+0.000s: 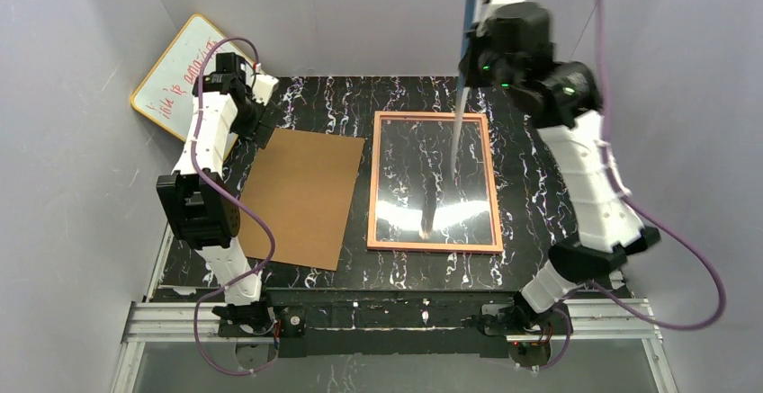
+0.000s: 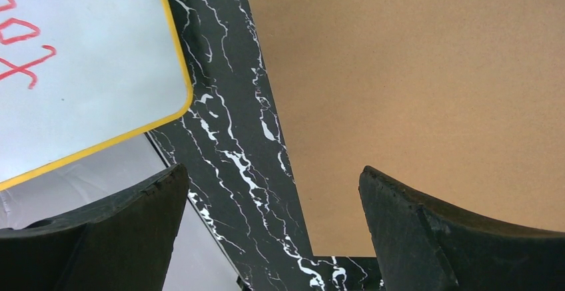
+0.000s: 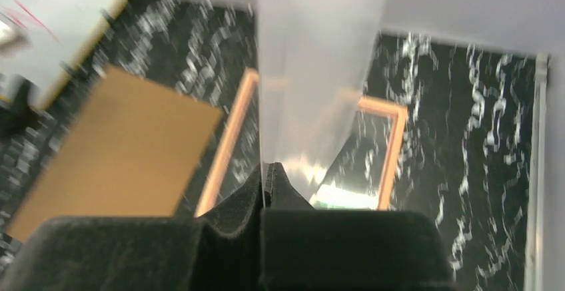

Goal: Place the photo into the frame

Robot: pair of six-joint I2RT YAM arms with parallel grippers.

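**Far left corner.** A whiteboard (image 1: 180, 74) with a yellow edge and red writing leans against the left wall, just beyond the table (image 1: 531, 204) (black surface with white veining). In the left wrist view, its rounded corner (image 2: 86, 84) overhangs the table's left edge.

**Left arm.** The left gripper (image 2: 271, 174) hangs over the far left corner of the table. Its jaws are spread wide and there is nothing between them. Below the gap lie a strip of bare table and one corner of the backing board (image 2: 413, 71).

**Left half of the table.** The brown backing board (image 1: 301, 197) lies flat and slightly skewed. Its right edge is just beside the frame but apart from it.

**Centre.** The frame (image 1: 371, 186) lies flat with its long sides running from the near edge to the far edge. Its thin rim shows orange-pink. The clear pane lets the table pattern show through and carries bright reflections near its near end.

**Right arm.** The right gripper (image 3: 265, 171) is raised high above the far end of the frame, with its fingers pressed together on one edge of the photo (image 1: 459, 114).

- The print hangs upright from this grip and is seen almost edge-on in the top view.
- A blue strip shows at the photo's upper end and a pale surface below it.
- In the right wrist view (blurred), the photo (image 3: 320, 58) shows as a plain pale sheet reaching down towards the frame (image 3: 393, 151).
- The photo's lower edge is over the pane. The views do not settle whether it touches the pane.
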